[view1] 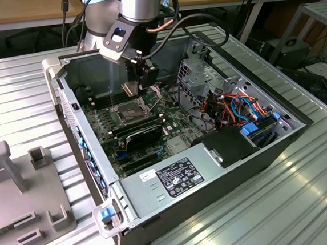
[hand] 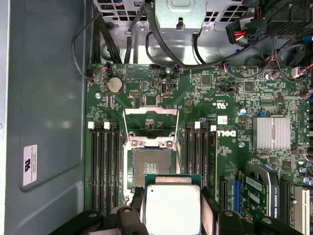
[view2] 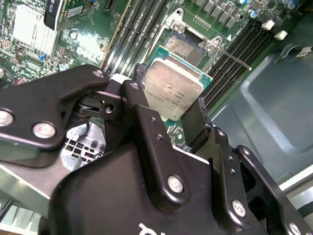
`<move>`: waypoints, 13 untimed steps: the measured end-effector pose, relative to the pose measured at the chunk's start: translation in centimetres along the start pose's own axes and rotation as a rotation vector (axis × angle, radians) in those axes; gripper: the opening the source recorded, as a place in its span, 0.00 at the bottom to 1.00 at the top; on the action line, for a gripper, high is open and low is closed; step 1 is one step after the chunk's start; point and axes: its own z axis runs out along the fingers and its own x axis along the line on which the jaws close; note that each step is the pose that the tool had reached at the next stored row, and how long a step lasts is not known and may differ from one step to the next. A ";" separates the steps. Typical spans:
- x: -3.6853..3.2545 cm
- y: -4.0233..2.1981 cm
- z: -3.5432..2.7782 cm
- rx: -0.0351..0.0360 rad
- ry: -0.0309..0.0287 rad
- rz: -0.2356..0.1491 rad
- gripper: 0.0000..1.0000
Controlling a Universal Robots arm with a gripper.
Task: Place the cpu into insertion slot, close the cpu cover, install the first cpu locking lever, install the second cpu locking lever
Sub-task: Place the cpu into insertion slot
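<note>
An open desktop computer case (view1: 225,168) lies on its side near the middle of a ribbed metal surface (view1: 308,201). A grey plastic fixture (view1: 20,186) sits on the surface towards the exterior view's left edge. A robot arm (view1: 139,10) reaches down into the case, over the green circuit board (view1: 172,119).

The jaws are closed on the cpu (view2: 173,93), and black fingers (view2: 142,105) press against two opposite edges of the chip. Its silvery top plate faces the wrist cameras. In the first wrist view the cpu (hand: 172,208) hangs in the air, just beside the insertion slot (hand: 150,166) and partly over its near edge. It is not seated in the slot.

The insertion slot (view2: 183,46) is a dark square rimmed in silver metal, with nothing in it. Long black memory slots (hand: 105,166) run along both of its sides. The cpu cover (hand: 149,111), a thin silver frame, is swung open at the far side of the slot. A thin metal lever rod (view2: 234,56) sticks out at an angle beside the slot, unlatched. In the exterior view the insertion slot (view1: 129,110) lies below the arm's tool.
</note>
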 end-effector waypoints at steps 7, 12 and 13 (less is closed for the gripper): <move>0.00 0.00 0.01 0.0000 0.0026 0.000 0.55; -0.01 -0.01 0.04 0.0000 0.0027 0.000 0.55; 0.00 0.00 0.08 -0.0001 0.0030 0.000 0.55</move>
